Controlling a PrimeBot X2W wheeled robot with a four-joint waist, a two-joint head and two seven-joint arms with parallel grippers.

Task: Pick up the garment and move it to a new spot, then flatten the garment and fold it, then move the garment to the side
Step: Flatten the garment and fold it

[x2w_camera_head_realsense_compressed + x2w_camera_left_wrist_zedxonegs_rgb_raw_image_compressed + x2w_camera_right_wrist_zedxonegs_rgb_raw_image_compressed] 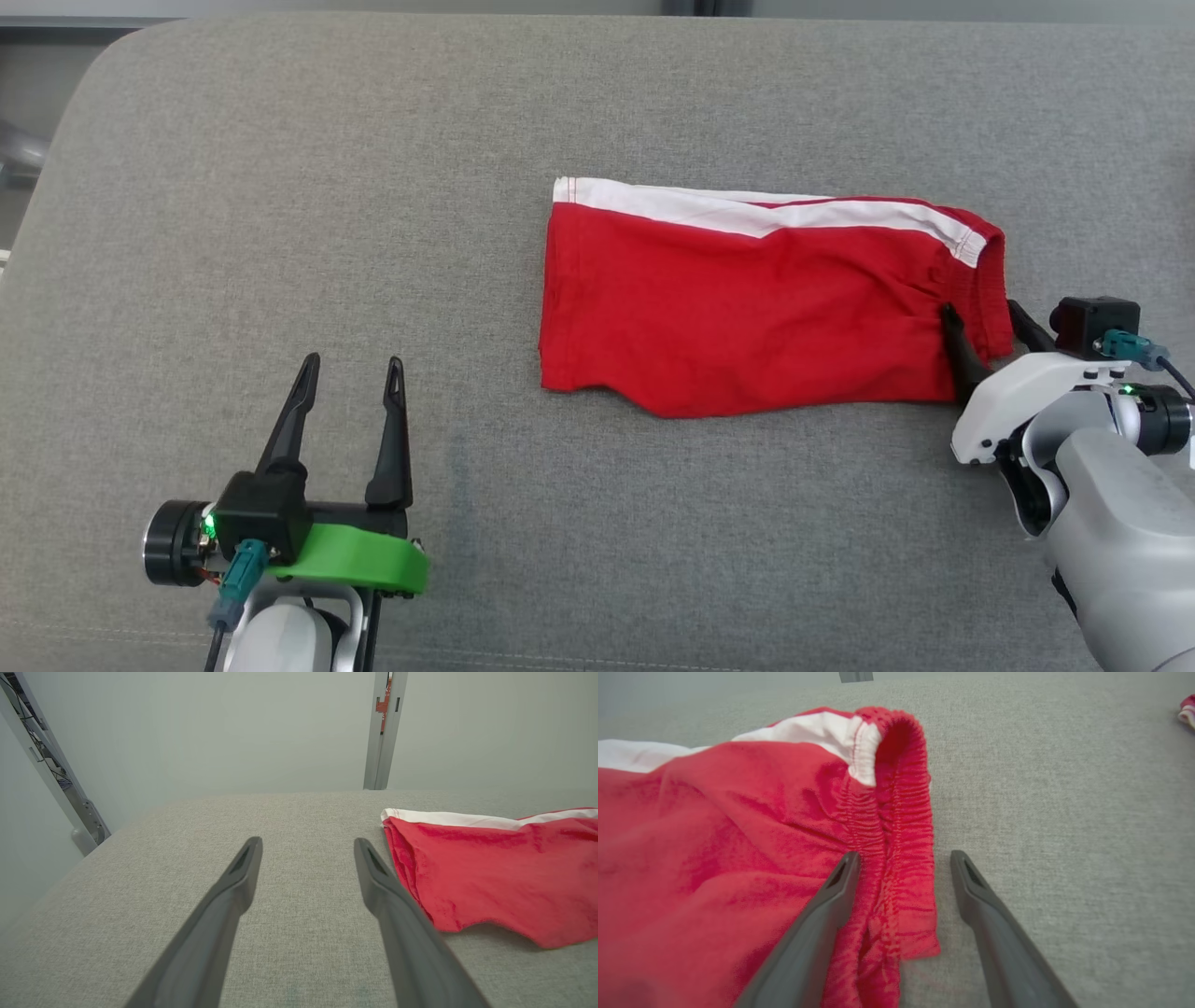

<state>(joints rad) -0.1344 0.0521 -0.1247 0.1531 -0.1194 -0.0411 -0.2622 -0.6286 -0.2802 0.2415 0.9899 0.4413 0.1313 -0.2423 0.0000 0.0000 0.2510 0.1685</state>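
Red shorts (747, 308) lie flattish, right of the surface's (280, 187) middle. They look soft, light and floppy, so I'd grab the thick elastic waistband (901, 826). Right jaws straddle it wide open, gripping nothing; left jaws gape empty near the front edge.

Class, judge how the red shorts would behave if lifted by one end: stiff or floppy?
Probably floppy: the red shorts lie flat and wrinkled on the grey cushion. Likely light: the cloth looks thin. The gathered waistband should offer a less slippery hold.

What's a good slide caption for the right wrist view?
Open right end effector straddling the elastic waistband of red shorts on grey cushion.
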